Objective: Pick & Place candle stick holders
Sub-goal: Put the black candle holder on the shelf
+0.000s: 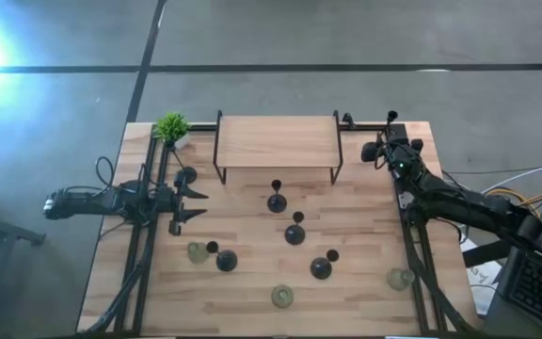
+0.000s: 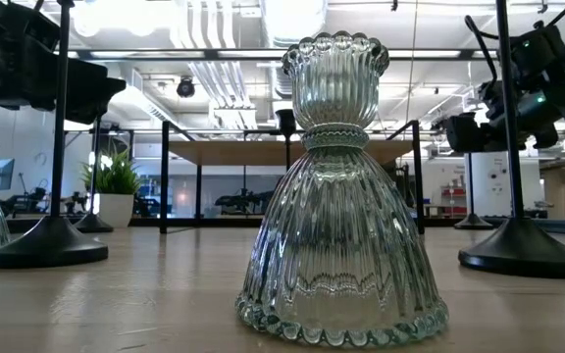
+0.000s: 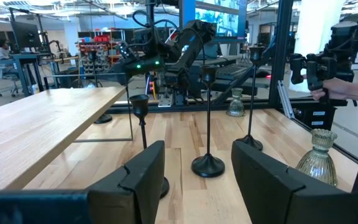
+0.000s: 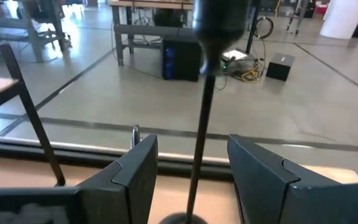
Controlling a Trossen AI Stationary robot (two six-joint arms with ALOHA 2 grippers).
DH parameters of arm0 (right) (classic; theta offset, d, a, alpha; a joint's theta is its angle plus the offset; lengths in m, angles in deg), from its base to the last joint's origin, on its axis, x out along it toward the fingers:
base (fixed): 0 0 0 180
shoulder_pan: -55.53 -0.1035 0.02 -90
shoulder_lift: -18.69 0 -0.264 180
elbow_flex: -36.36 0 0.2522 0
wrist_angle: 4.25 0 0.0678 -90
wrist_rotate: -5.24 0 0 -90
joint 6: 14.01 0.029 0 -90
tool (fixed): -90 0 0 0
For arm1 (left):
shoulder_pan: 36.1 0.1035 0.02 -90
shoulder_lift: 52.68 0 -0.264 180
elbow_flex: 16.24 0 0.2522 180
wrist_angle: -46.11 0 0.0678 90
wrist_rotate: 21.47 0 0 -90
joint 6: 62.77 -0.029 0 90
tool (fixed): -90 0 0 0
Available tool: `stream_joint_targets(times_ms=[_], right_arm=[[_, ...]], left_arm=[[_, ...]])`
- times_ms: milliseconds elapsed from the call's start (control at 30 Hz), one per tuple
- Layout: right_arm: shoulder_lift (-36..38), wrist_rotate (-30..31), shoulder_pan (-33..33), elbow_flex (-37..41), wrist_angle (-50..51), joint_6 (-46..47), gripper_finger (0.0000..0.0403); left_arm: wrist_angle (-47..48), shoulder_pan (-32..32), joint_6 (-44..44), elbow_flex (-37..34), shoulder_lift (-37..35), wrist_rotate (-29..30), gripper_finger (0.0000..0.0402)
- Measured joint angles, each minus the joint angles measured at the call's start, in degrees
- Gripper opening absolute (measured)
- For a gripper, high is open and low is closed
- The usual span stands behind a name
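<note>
1. High view: right gripper [image 1: 382, 151] sits at the table's far right corner, beside a black candle stick holder [image 1: 392, 117] standing there. Left gripper [image 1: 194, 203] waits at the left edge, fingers spread, empty. Other holders stand scattered mid-table.
2. Low view: a glass holder [image 2: 339, 196] fills the foreground; it adds nothing on the grasp.
3. Left wrist view: fingers apart, nothing between them.
4. Right wrist view: the stem [image 4: 199, 134] rises upright between the spread fingers [image 4: 135, 168], untouched. The right arm is clearly nearer; closing is likely next.
</note>
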Motion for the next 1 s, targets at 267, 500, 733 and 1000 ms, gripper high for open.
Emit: stream_joint_targets(times_ms=[267,500,733,1000], right_arm=[[-6.46,-3.04,5.52,-1.34,-4.18,-1.26,0.0189],[-11.43,-4.85,7.37,-3.63,-7.06,-1.87,0.0188],[-11.71,-4.04,7.28,-3.63,-7.82,-1.33,0.0156],[-11.69,-4.04,7.28,-3.63,-8.08,-1.31,0.0030]], left_arm=[[0.02,0.00,-0.01,-0.02,0.01,0.00,0.0191],[0.00,0.04,0.00,0.00,0.00,0.02,0.0191],[0.02,0.02,-0.02,-0.02,0.02,0.00,0.0191],[0.00,0.02,0.00,0.00,0.00,0.00,0.0191]])
